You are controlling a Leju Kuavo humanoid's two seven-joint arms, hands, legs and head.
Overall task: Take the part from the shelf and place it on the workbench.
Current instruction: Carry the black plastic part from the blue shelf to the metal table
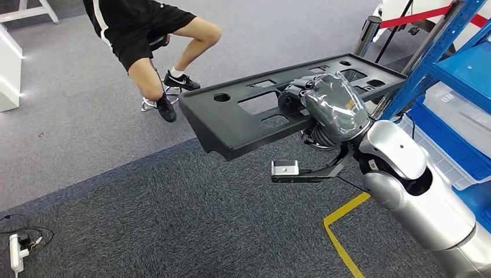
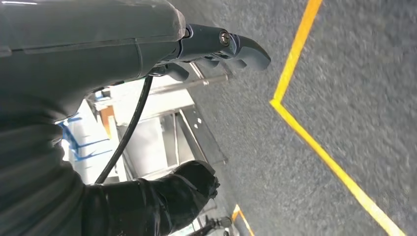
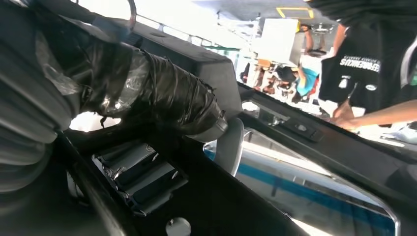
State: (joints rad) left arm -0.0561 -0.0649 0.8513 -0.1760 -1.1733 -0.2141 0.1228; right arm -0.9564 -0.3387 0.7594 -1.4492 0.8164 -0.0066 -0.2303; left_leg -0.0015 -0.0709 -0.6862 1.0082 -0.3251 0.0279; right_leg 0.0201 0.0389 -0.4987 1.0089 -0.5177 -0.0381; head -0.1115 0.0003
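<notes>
The part is a long black plastic panel (image 1: 243,124) with several cut-outs. It hangs level in the air above the grey carpet, and its far end reaches the blue shelf upright (image 1: 414,75). My right hand (image 1: 324,104), under a clear plastic cover, grips the panel near its middle from the near edge. In the right wrist view the tape-wrapped thumb (image 3: 167,98) lies under the panel (image 3: 221,206) and the fingers sit on top of it. My left hand (image 2: 211,46) hangs over the carpet, fingers and thumb apart, holding nothing.
The blue shelf (image 1: 460,63), with pale bins on it, stands at the right. A person (image 1: 145,35) sits on a stool beyond the panel. Yellow floor tape (image 1: 341,231) marks a corner below my right arm. A power strip (image 1: 16,252) lies at the lower left.
</notes>
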